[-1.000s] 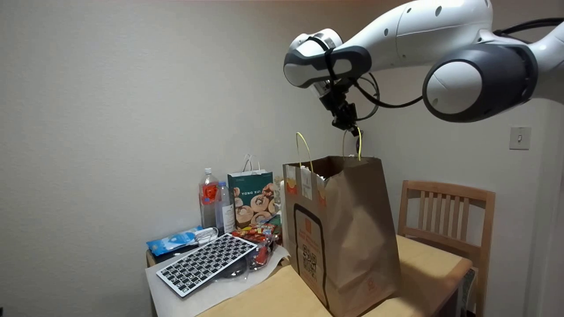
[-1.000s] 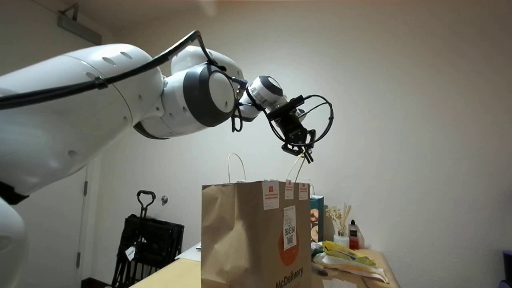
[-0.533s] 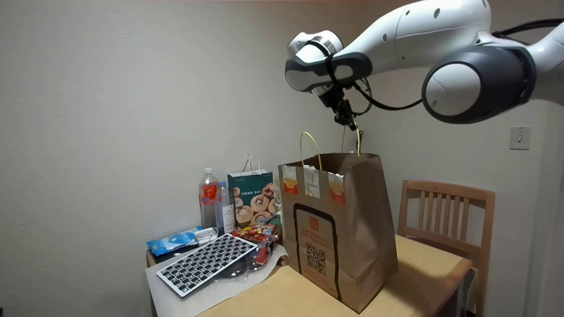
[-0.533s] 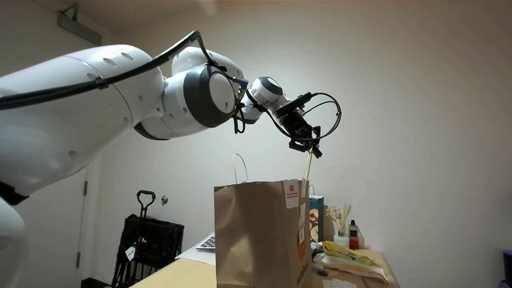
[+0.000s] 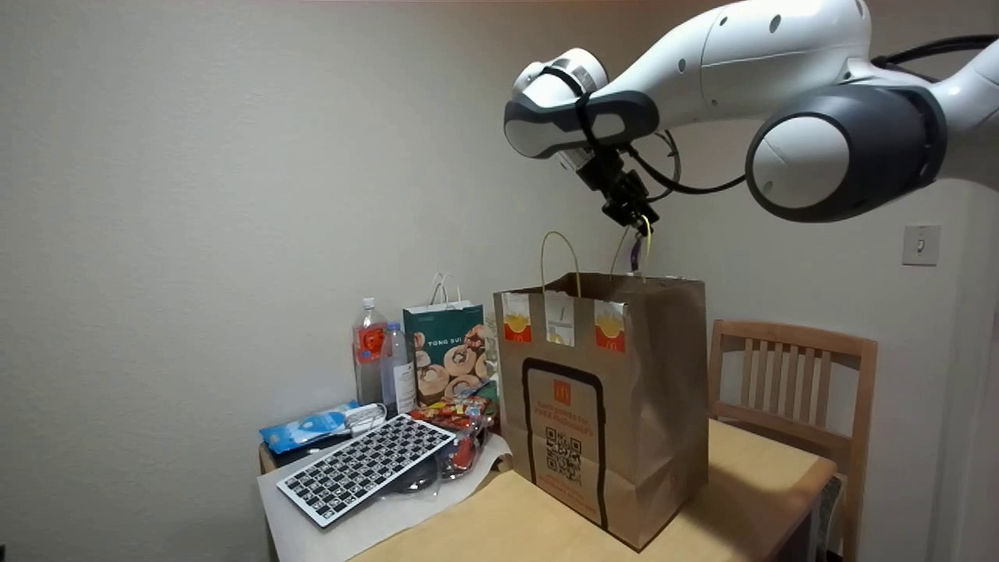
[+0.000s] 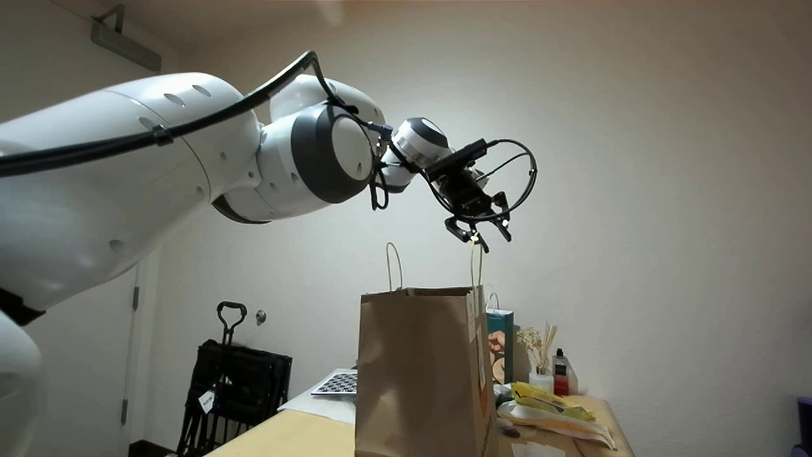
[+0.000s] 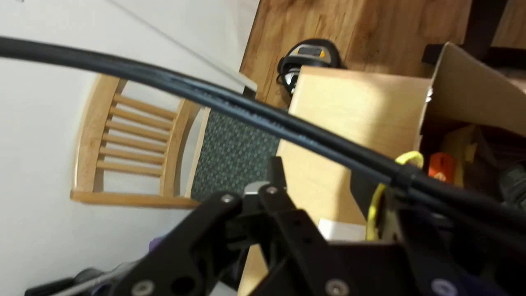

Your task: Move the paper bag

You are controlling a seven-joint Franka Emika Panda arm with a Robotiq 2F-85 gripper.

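The brown paper bag (image 5: 577,437) stands upright on the table; in an exterior view its face with the QR code shows. In another exterior view the bag (image 6: 419,374) shows mainly a plain side, its McDelivery face seen almost edge-on. My gripper (image 6: 497,244) is above the bag's far handle with its fingers spread apart. The handle's yellow loop still touches or hangs around one finger; whether it is free cannot be told. In the wrist view the open gripper (image 7: 317,176) has the yellow handle (image 7: 374,205) at its right finger. The bag's opening (image 7: 472,90) is at the right.
On the table (image 5: 453,523) left of the bag lie a checkered board (image 5: 367,468), bottles (image 5: 370,351) and a green printed bag (image 5: 449,351). A yellow packet (image 6: 552,401), a vase and a red bottle (image 6: 561,374) stand beyond. A wooden chair (image 5: 792,382) stands at the table's end.
The paper bag has turned about its upright axis and straightened from a tilt, its McDelivery face swinging away from view. The gripper's fingers, closed at the handle before, have opened.
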